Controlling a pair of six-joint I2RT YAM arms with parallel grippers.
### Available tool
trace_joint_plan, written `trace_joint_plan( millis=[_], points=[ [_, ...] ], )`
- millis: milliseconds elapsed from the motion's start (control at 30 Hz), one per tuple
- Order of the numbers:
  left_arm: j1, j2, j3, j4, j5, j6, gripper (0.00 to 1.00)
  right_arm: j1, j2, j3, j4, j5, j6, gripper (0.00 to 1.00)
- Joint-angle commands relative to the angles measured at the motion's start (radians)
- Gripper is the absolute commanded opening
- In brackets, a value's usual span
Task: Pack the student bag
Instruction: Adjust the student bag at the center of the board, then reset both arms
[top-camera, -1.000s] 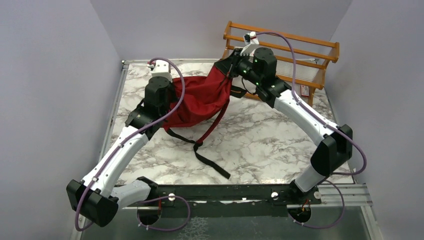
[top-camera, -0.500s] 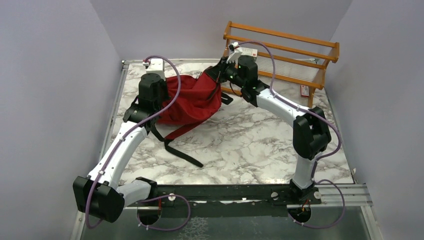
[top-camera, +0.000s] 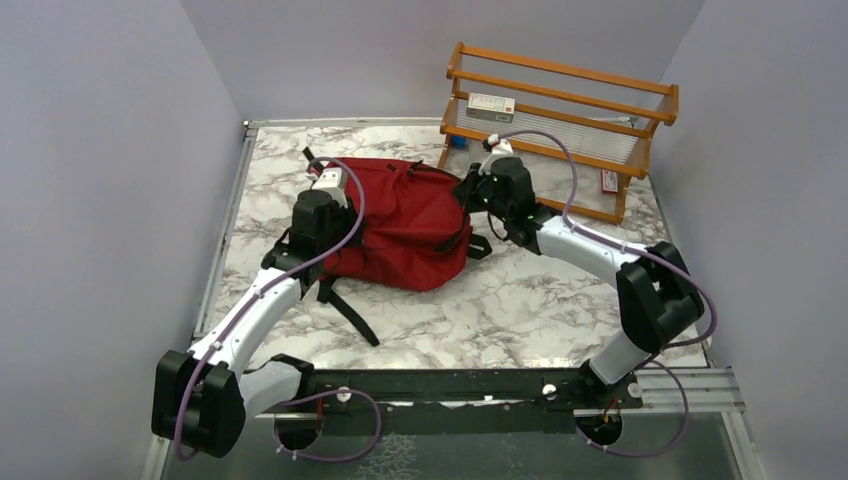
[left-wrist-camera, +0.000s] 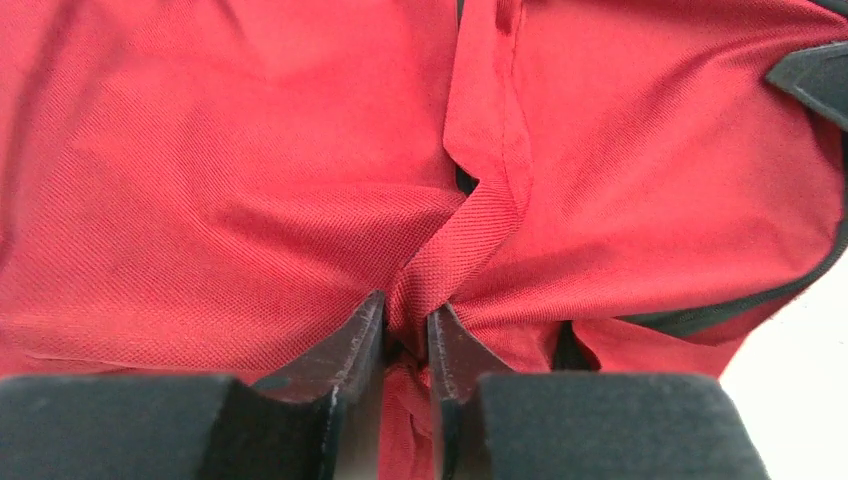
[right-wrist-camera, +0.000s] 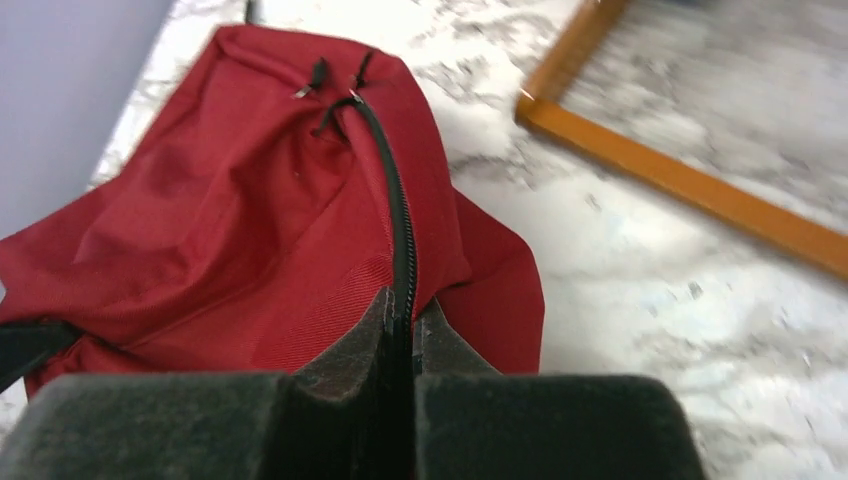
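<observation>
My left gripper (left-wrist-camera: 405, 330) is clamped on a narrow ridge of red fabric (left-wrist-camera: 455, 245), and my right gripper (right-wrist-camera: 405, 310) is pinched tight on the black zipper track (right-wrist-camera: 402, 230) at the bag's edge. Both jaws are together with cloth between them.

The student bag (top-camera: 410, 215) lies slumped on the marble table (top-camera: 520, 290), just above the centre of the overhead frame, between the two wrists.

Both holds are thin, so I expect a slip if either arm pulls hard, and the left pinch looks the weaker (it is only a fold, not a seam). If the arms draw apart unevenly, the load goes onto the zipper teeth, and the bag could twist rather than open. A loose black strap (top-camera: 350, 315) trails toward the lower right beside my left arm and could snag on it. The wooden rack (top-camera: 560, 110) at upper right stands near my right wrist, so a wide swing could clip it.

The bag is dark red woven cloth, limp and creased. The zipper pulls (right-wrist-camera: 318, 75) sit at its far end. I cannot tell whether it is open.
</observation>
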Motion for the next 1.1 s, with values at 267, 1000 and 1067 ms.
trace_joint_plan(
  millis=[267, 1000, 1067],
  points=[
    [0.003, -0.082, -0.031, -0.029, 0.080, -0.041, 0.65, -0.008, -0.247, -0.263, -0.096, 0.151, 0.015, 0.35],
    [0.012, -0.339, 0.000, -0.150, -0.177, 0.048, 0.99, -0.008, -1.066, -0.408, -0.534, 0.256, -0.090, 0.92],
    [0.013, -0.353, -0.022, -0.158, -0.185, 0.033, 0.99, -0.008, -1.087, -0.405, -0.552, 0.278, -0.111, 1.00]
  ],
)
